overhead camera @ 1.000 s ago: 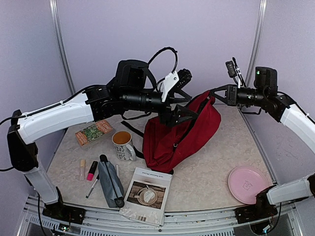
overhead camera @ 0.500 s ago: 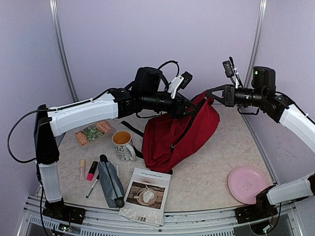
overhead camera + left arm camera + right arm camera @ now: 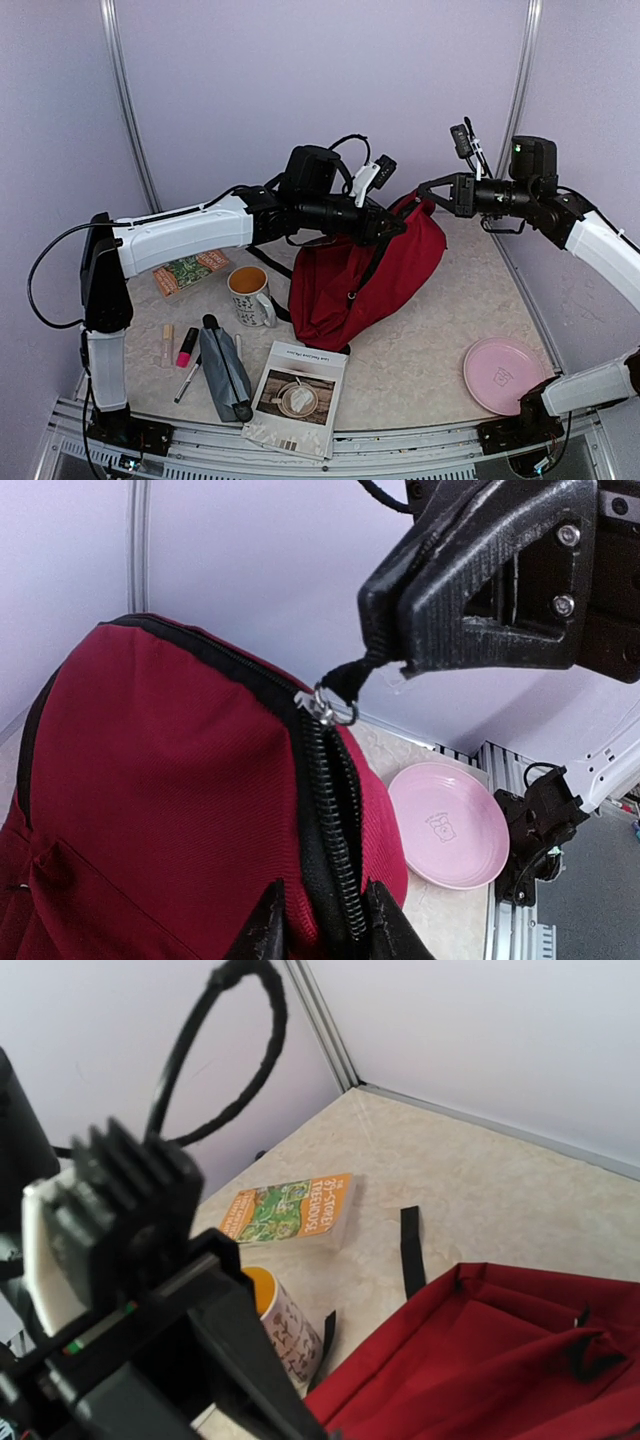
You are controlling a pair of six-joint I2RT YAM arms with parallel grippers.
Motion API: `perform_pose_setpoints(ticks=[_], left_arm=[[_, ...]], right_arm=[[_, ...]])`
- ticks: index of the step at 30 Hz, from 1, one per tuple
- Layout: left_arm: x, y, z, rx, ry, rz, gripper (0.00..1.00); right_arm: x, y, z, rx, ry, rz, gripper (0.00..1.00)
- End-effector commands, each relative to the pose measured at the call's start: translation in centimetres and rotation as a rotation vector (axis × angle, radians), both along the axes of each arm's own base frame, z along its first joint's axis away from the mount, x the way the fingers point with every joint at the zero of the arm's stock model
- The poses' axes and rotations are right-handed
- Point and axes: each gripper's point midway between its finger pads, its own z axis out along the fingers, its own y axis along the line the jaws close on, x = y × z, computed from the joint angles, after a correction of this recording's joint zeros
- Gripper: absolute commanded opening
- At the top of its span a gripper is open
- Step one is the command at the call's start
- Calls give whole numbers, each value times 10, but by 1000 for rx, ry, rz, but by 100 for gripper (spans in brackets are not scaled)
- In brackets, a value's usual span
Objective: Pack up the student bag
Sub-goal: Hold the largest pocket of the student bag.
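Up at the top corner of the student bag (image 3: 350, 285), a big dark red fabric backpack with black zips slumped on the pale counter (image 3: 430, 335), the right gripper (image 3: 383, 668) is pressed together on the small black cord zip pull (image 3: 342, 683), likely to hold the track taut. Just below that on the bag, the left gripper (image 3: 325, 932) straddles the zip edge, seemingly to brace it; whether it actually bites I cannot tell

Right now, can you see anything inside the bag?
No. Only the red fabric of the bag and its black zipper show. The right hand holds the pull, and the left hand straddles the zipper. The fabric covers the interior, so any contents are hidden.
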Motion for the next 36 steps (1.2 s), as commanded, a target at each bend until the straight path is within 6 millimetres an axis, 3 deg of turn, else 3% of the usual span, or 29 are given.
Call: perform_pose_setpoints(ticks=[1, 5, 10, 14, 22, 25, 27, 29, 30, 32, 36], left_arm=[[12, -1, 12, -42, -22, 30, 29], [-2, -4, 27, -69, -65, -34, 40], [26, 9, 35, -38, -103, 72, 37], [42, 16, 23, -7, -95, 114, 36], [13, -8, -8, 70, -99, 12, 44], [11, -13, -18, 94, -93, 13, 44], [17, -12, -21, 106, -101, 36, 34], [20, -10, -19, 112, -110, 55, 4], [19, -9, -15, 107, -118, 56, 0], [11, -8, -3, 98, -161, 42, 0], [-17, -3, 30, 111, -344, 34, 0]], right_arm=[[-8, 7, 15, 19, -61, 43, 0], [-7, 6, 10, 9, -54, 39, 0], [-8, 6, 9, 9, -49, 38, 0], [-9, 5, 9, 2, -51, 35, 0], [-8, 4, 7, -2, -47, 29, 0], [-8, 5, 7, 0, -44, 35, 0], [-9, 6, 9, 3, -48, 40, 0], [-11, 6, 9, 3, -49, 45, 0], [-11, 5, 10, 2, -51, 38, 0], [-4, -1, 6, -18, -42, -16, 0], [23, -36, -10, -56, -11, -175, 0]])
